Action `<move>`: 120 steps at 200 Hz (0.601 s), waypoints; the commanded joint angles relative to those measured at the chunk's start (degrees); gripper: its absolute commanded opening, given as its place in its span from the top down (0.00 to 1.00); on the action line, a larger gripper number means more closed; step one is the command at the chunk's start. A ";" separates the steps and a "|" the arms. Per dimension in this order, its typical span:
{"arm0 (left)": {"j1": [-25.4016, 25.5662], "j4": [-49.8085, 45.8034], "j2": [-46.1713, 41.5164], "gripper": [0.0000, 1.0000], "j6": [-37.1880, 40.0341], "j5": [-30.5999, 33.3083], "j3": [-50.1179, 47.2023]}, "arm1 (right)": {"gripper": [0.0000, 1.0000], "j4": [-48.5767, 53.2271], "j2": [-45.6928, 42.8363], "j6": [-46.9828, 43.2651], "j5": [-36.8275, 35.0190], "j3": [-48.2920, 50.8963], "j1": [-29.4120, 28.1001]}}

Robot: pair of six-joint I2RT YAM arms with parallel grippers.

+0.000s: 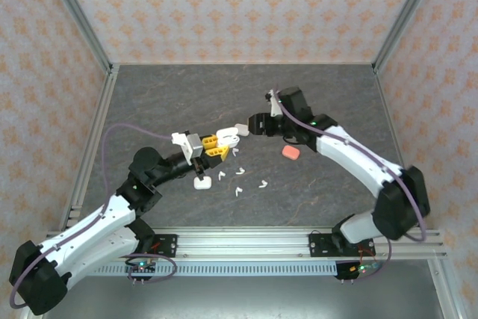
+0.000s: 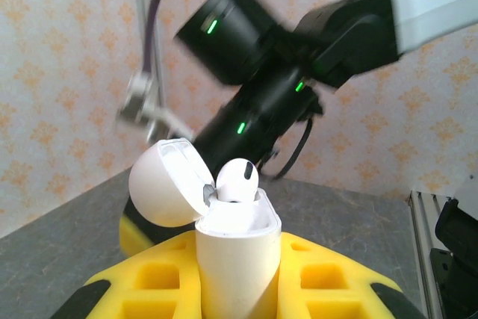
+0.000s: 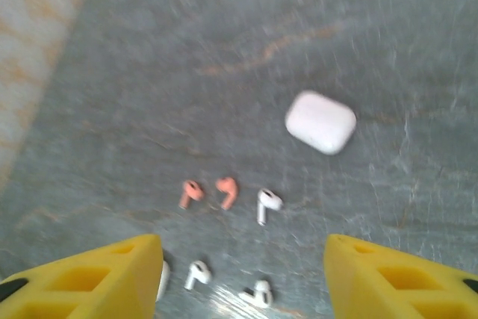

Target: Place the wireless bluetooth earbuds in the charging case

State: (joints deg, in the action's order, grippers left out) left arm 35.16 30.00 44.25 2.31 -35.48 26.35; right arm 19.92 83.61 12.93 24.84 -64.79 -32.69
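With the charging case (image 2: 233, 255) pinched in the left gripper (image 1: 217, 146) and the right gripper (image 3: 243, 278) spread empty over the loose earbuds (image 3: 226, 193), the earbud (image 2: 237, 180) standing proud in the case may be tipped out if jolted.

In my left wrist view the charging case (image 2: 233, 259) clamped in my left jaws runs off the bottom edge, and the seated earbud (image 2: 237, 179) hides its stem inside it. My right arm (image 2: 246, 42), at twelve o'clock, is smeared. My right wrist view is soft throughout; at seven o'clock a white case (image 3: 161, 280) sits half behind my right jaws, themselves cut off below.
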 commanded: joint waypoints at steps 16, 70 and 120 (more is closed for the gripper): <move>0.35 -0.70 -2.56 1.00 2.26 0.66 0.55 | 0.43 -0.66 10.79 -3.17 0.35 -3.92 -3.27; 0.35 -2.13 -3.03 1.00 2.43 0.86 0.55 | 0.48 -1.70 23.15 -5.51 -0.82 -9.55 -6.19; 0.35 -2.31 -3.11 1.00 2.12 1.03 0.55 | 0.52 -1.55 30.44 -6.40 0.24 -13.83 -6.56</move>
State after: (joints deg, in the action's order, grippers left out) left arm 35.16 27.24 42.02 3.40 -35.46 26.35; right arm 18.81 111.39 8.10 25.08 -75.88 -38.87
